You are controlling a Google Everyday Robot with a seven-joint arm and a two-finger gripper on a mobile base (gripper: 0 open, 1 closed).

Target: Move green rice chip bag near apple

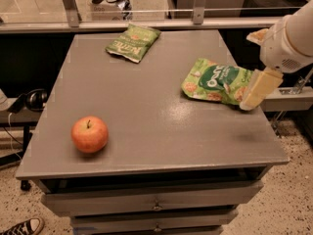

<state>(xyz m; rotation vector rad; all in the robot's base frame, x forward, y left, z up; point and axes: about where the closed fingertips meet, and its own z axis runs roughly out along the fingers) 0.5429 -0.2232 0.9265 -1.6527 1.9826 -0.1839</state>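
Observation:
The green rice chip bag [215, 80] lies flat on the right side of the grey table [146, 116], light green with a dark green oval logo. The apple [90, 134] sits near the front left of the table, well away from the bag. My gripper [255, 65] reaches in from the right edge, at the bag's right end. It is open: one cream finger [260, 89] is over the bag's near right corner and the other [257, 35] is beyond the bag's far side. It holds nothing.
A smaller, darker green chip bag [133, 42] lies at the back of the table. A rail and glass panel run behind the table. Drawers [156, 204] are below the front edge. Headphones [34, 99] and a shoe [22, 226] are at the left.

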